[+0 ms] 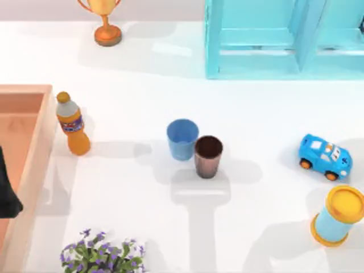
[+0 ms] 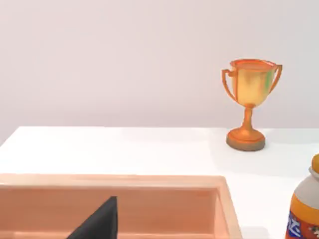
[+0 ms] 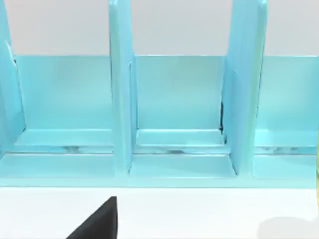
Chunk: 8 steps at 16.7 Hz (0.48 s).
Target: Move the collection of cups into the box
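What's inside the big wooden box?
No cups. The box shows bare reddish-brown floor, with a dark part of the left arm over it. Its left part runs out of view.

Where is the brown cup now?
In the top view, the brown cup stands near the table's middle, touching the light blue cup on its left.

Light blue cup (image 1: 182, 139) and ribbed dark brown cup (image 1: 208, 156): upright, touching, mid-table, brown at blue's four o'clock. Wooden box (image 1: 35, 149) at nine o'clock, open-topped, reddish-brown inside.
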Each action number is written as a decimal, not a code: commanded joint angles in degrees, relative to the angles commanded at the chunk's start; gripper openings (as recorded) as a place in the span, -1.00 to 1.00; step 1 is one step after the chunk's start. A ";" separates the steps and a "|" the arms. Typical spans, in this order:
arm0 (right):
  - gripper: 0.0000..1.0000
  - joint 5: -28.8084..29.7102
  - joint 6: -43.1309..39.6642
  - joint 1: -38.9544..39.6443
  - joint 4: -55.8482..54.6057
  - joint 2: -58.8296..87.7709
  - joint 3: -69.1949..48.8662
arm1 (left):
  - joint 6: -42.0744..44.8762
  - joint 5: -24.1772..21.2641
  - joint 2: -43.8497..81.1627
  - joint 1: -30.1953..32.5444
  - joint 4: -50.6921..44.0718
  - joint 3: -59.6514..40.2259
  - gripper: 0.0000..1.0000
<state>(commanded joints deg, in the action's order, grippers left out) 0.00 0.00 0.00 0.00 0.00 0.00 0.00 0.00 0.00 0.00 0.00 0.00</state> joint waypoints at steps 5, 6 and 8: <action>1.00 0.00 0.00 0.00 0.00 0.00 0.00 | -0.80 0.08 3.05 0.65 -2.07 -3.15 1.00; 1.00 0.00 0.00 0.00 0.00 0.00 0.00 | -1.40 0.14 5.28 1.11 -3.59 -5.51 1.00; 1.00 0.00 0.00 0.00 0.00 0.00 0.00 | -2.99 0.29 11.10 2.32 -7.56 -11.73 1.00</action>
<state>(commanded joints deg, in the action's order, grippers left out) 0.00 0.00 0.00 0.00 0.00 0.00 -2.99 0.29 11.10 2.32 -7.56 -11.73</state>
